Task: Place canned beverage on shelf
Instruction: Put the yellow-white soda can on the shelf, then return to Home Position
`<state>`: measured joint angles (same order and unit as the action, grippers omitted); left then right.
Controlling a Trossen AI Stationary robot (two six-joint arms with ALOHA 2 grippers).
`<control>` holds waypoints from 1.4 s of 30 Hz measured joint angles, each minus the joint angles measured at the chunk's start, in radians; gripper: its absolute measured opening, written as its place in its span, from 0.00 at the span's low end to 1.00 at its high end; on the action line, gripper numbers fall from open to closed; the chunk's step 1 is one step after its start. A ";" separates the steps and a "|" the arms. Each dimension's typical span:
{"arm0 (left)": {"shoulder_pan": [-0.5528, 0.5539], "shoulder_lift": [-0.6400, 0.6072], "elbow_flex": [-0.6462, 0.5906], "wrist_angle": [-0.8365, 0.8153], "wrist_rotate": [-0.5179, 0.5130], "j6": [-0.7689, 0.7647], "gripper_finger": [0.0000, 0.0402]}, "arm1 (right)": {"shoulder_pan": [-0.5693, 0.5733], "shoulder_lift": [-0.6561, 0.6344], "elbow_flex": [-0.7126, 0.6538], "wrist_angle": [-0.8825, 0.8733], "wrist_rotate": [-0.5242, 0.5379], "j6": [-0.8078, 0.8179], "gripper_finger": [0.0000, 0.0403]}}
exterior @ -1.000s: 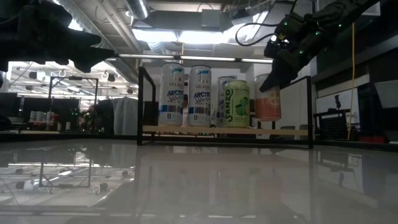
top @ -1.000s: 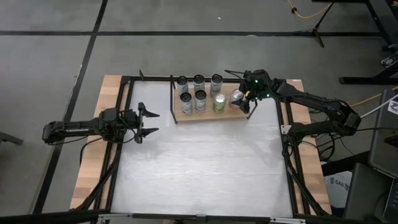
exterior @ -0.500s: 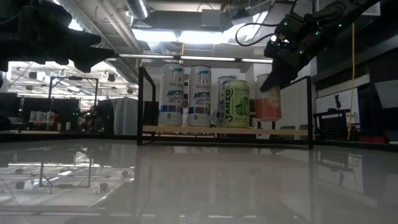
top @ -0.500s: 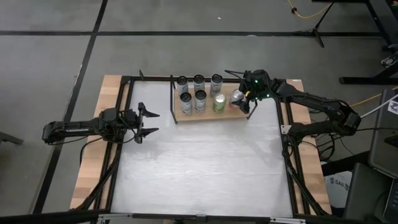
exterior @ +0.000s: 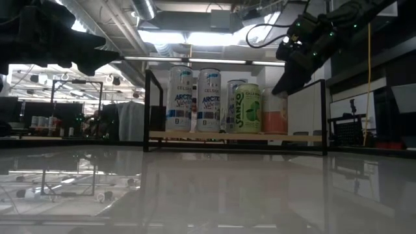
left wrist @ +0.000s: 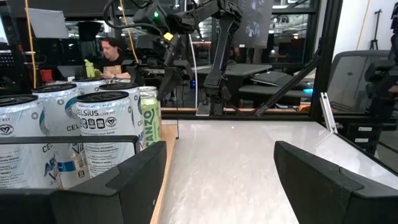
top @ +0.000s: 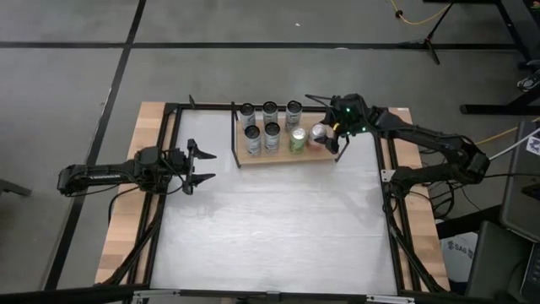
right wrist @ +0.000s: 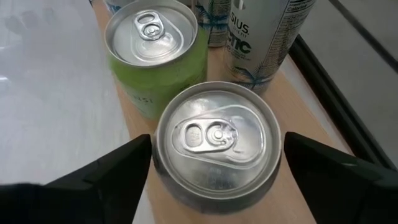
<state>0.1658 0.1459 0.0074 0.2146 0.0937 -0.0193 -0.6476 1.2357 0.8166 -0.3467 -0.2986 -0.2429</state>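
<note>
We saw a light-wood shelf (top: 278, 156) with black wire ends on a glossy white worktop (top: 270, 228). A lime-green can (exterior: 247, 108) stood beside a pale orange-pink can (exterior: 277, 114) with a silver top, and the other cans (exterior: 195, 99) were white with blue lettering. Both arms were dark.

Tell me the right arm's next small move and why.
Probably lift the right gripper straight up. The pink can already stands on the shelf beside the green can, and the fingers sit spread either side of it, seemingly released.
</note>
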 joint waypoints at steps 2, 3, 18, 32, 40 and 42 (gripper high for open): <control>0.000 0.000 0.000 -0.002 0.000 0.002 0.73 | 0.000 -0.009 0.013 -0.019 -0.010 0.008 0.88; 0.000 0.000 0.000 -0.002 -0.001 0.004 0.73 | 0.000 -0.018 0.021 -0.025 -0.018 0.012 0.88; 0.000 0.000 0.000 -0.004 -0.004 0.004 0.73 | 0.000 -0.280 0.078 -0.059 -0.175 -0.003 0.88; 0.000 0.000 0.000 -0.004 -0.003 0.004 0.73 | 0.256 -0.418 -0.223 0.361 0.017 0.112 0.88; 0.000 0.000 0.000 -0.004 -0.003 0.003 0.73 | 0.334 -0.464 -0.314 0.419 0.044 0.104 0.88; 0.000 0.000 0.000 -0.004 -0.003 0.003 0.73 | 0.333 -0.519 -0.340 0.393 0.045 0.104 0.88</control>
<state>0.1661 0.1459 0.0074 0.2108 0.0903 -0.0158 -0.3145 0.7165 0.4761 0.0463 -0.2535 -0.1394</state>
